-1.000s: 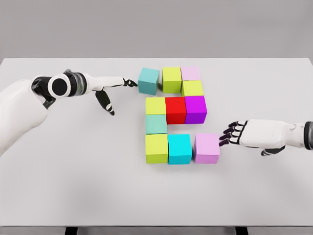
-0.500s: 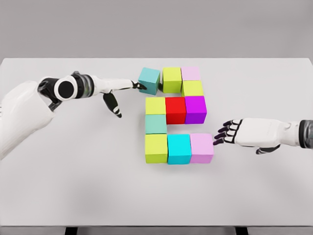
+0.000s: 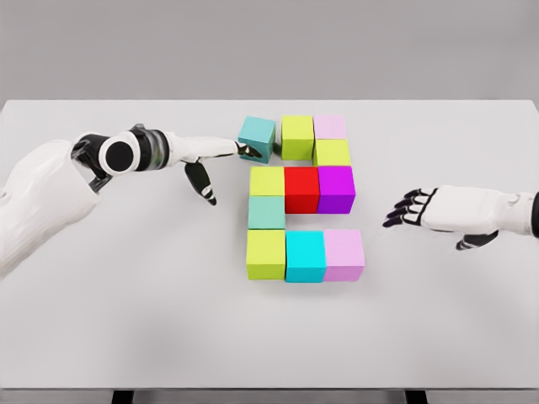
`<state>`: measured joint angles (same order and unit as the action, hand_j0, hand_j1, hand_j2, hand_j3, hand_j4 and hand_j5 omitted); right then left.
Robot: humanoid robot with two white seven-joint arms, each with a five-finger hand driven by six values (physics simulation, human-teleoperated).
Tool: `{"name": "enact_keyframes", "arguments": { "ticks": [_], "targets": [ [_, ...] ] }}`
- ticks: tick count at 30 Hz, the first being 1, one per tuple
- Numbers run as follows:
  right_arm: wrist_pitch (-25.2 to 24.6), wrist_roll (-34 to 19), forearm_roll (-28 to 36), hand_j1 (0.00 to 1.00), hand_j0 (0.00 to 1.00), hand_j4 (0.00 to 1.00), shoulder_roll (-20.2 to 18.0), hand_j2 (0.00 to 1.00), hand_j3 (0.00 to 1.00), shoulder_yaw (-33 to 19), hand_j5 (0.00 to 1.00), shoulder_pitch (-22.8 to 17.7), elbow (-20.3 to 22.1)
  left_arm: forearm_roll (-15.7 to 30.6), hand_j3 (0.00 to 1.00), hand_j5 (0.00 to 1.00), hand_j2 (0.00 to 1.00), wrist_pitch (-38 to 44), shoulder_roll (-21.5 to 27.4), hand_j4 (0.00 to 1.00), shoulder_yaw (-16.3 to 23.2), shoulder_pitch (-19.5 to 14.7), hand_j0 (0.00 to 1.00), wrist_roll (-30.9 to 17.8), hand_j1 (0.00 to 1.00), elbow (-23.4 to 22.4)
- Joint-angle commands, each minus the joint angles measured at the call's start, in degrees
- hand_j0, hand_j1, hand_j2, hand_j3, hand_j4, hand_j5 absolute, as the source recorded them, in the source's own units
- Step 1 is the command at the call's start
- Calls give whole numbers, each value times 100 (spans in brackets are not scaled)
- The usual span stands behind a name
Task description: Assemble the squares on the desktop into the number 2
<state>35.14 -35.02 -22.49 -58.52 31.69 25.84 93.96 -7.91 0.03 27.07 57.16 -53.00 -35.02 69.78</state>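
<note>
Coloured cubes form a blocky figure on the white table (image 3: 126, 320). Top row: a teal cube (image 3: 256, 137), slightly askew, a lime cube (image 3: 296, 136) and a pale pink cube (image 3: 329, 127), with a yellow-green cube (image 3: 332, 152) below it. Middle row: yellow-green (image 3: 268, 181), red (image 3: 302, 188), magenta (image 3: 336, 188). A mint cube (image 3: 267, 212) links down to the bottom row: lime (image 3: 266, 254), cyan (image 3: 305, 256), pink (image 3: 344, 254). My left hand (image 3: 221, 160) is open, its fingertips reaching across the teal cube's near face. My right hand (image 3: 404, 209) is open, apart from the pink cube.
The table's front edge runs along the bottom of the head view, with broad bare surface left, right and in front of the cubes. Both white forearms lie low over the table at either side.
The bottom pink cube slid left against the cyan cube. My right hand then drew back to the right and upward. My left hand kept pressing rightward on the teal cube.
</note>
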Motion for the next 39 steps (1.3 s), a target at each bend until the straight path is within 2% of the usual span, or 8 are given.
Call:
{"name": "enact_keyframes", "arguments": {
  "ticks": [1, 10, 14, 28, 32, 36, 39],
  "targets": [
    [-14, 2, 289, 100, 100, 100, 16, 100, 100, -225, 100, 0, -343, 9, 100, 100, 100, -3, -18, 100, -4, 0, 100, 2, 100, -17],
    [-14, 2, 289, 100, 100, 100, 16, 100, 100, -234, 100, 0, -352, -27, 100, 100, 100, 5, -158, 100, -4, -18, 100, 2, 100, -175],
    [-14, 2, 289, 100, 100, 100, 16, 100, 100, -234, 100, 0, -352, -44, 100, 100, 100, 5, -255, 100, -4, -44, 100, 2, 100, -465],
    [-14, 2, 289, 100, 100, 100, 25, 100, 100, -225, 100, 9, -343, -44, 100, 100, 100, 5, -422, 100, -4, -167, 100, 2, 100, -633],
    [-14, 2, 289, 100, 100, 100, 34, 100, 100, -225, 100, 9, -343, -27, 100, 100, 100, -56, -334, 100, -21, -158, 100, 2, 100, -597],
    [-14, 2, 289, 100, 100, 100, 52, 100, 100, -216, 100, 9, -343, 87, 100, 100, 100, -408, 96, 100, -39, -132, 100, 2, 100, -597],
    [-14, 2, 289, 100, 100, 100, 60, 100, 100, -216, 100, 9, -343, 140, 100, 100, 100, -399, 176, 100, -74, -132, 100, 12, 100, -729]
  ]
}}
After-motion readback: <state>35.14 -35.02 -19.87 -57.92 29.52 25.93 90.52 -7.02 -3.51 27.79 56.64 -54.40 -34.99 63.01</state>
